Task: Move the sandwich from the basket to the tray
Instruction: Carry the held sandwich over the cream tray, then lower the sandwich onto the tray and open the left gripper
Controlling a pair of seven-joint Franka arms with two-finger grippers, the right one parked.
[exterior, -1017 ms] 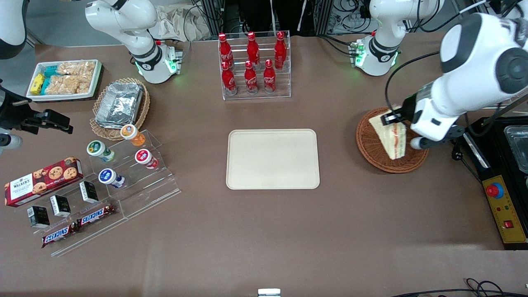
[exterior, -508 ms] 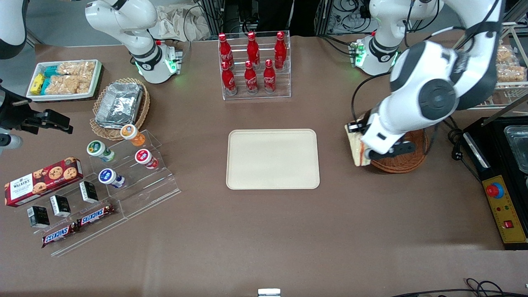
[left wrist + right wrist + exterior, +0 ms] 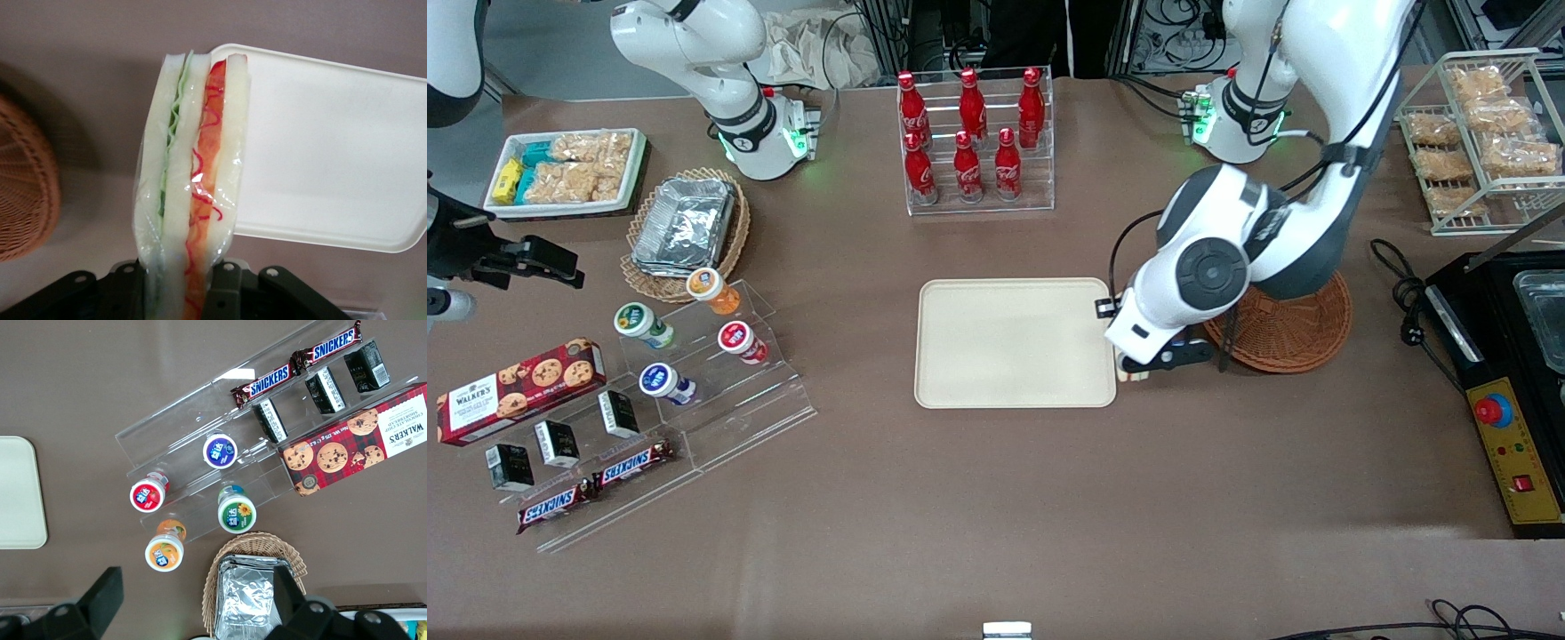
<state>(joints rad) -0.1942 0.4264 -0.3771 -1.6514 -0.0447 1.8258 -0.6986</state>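
The working arm is glossy white with dark grey joint bands and a round grey cap at its wrist; black cables run along it, its base glows green, and its black pincer point(image 3: 1138, 363) hangs at the tray's point(image 3: 1014, 342) edge.

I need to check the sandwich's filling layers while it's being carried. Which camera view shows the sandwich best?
The left wrist view: the sandwich fills it, green and red-orange layers plain, gripped by the gripper beside the tray. The front view shows only a sliver under the arm, between tray and basket. The right wrist view shows none.
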